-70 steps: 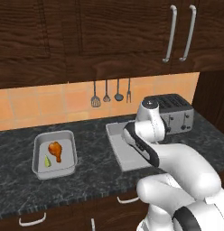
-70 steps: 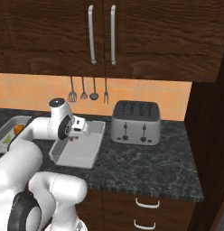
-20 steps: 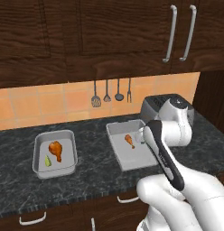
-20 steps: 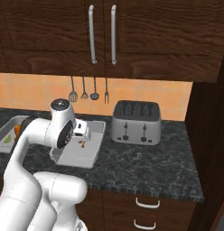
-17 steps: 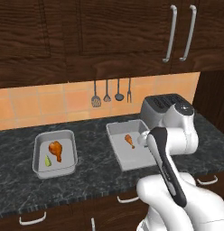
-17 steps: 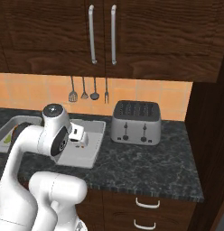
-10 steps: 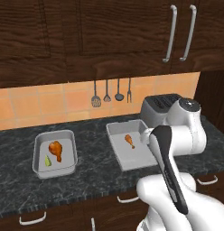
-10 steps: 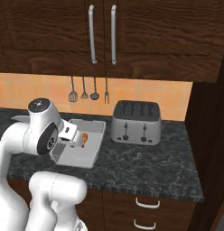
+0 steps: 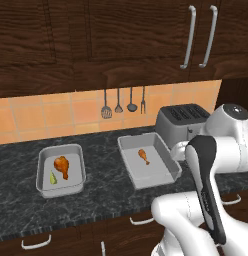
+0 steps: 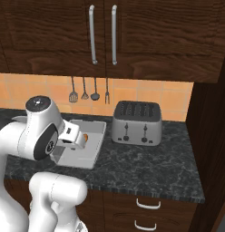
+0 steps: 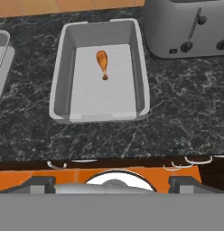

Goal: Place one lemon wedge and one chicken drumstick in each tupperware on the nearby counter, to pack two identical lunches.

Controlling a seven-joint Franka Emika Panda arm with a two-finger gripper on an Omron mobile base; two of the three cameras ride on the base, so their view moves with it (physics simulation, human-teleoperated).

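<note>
We see two grey tupperware trays on the dark speckled table (image 9: 101, 200). The left tupperware (image 9: 44, 180) holds a chicken drumstick (image 9: 62, 166) with a small lemon wedge (image 9: 53, 177) just beside it, so that lunch looks packed. The right tupperware (image 9: 161, 172) sits close to the silver toaster (image 9: 183, 122) and holds a drumstick of its own (image 9: 144, 156), lying near the back wall of the tray with its fat end away from us and its thin bone end pointing toward the front. We find no wedge in this tray, so by our reading one lemon piece is what the task lacks.

The hand view looks straight down into the right tupperware from well above it, and the drumstick there lies free on the tray floor with nothing touching it. The claw's (image 11: 112, 182) two dark fingers (image 11: 39, 184) stand far apart at the bottom of that view, spread wide and carrying nothing (which fits a hand that has no reason to pinch at this height). In the base views the white arm is folded up high over the front edge of the table, clear of both trays.

We judge the next need to be a second lemon wedge, though we cannot see a spare one anywhere. The utensils (image 9: 118, 102) hanging on the orange tiles play no part.
</note>
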